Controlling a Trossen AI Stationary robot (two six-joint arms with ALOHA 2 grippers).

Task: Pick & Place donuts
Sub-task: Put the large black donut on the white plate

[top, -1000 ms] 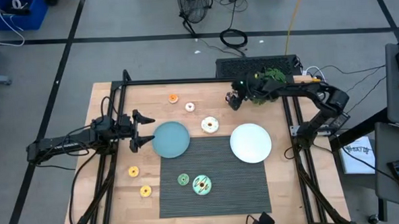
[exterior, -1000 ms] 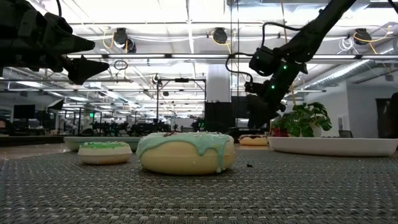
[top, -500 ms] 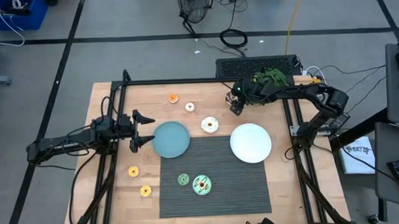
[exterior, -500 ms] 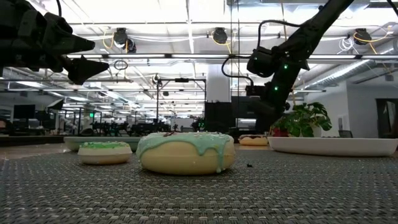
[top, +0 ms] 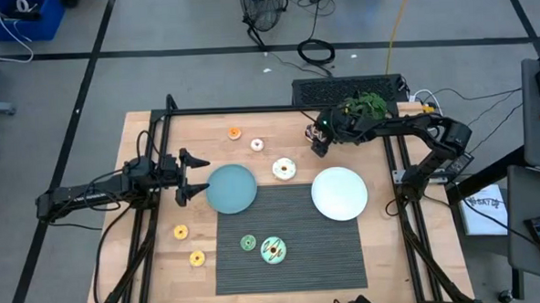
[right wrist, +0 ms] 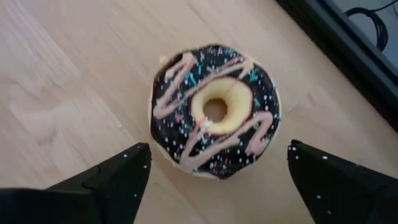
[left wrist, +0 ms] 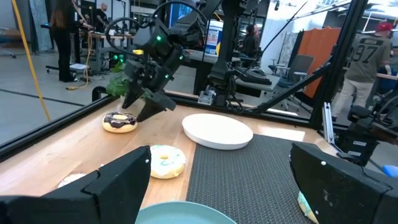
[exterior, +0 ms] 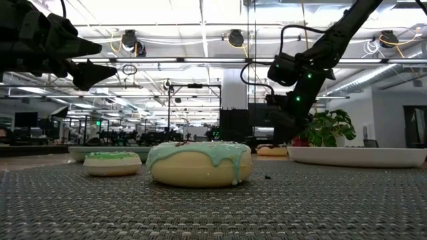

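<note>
A chocolate-iced donut (right wrist: 214,109) with pink stripes lies flat on the wooden table at the far right; it also shows in the left wrist view (left wrist: 120,121). My right gripper (top: 319,142) hangs open just above it, pointing down, with one finger on each side and touching nothing. My left gripper (top: 193,176) is open and empty at the left rim of the teal plate (top: 230,188). A white-iced donut (top: 284,169) lies between the two plates. A mint donut (top: 273,250) and a green donut (top: 247,243) lie on the dark mat.
A white plate (top: 339,192) sits at the right of the mat (top: 329,249). An orange donut (top: 234,132) and a small white donut (top: 257,145) lie at the far side, and two yellow donuts (top: 180,232) at the near left. A green plant (top: 364,103) stands behind my right gripper.
My right gripper has tipped to point more steeply down and has sunk a little toward the chocolate donut, staying open.
</note>
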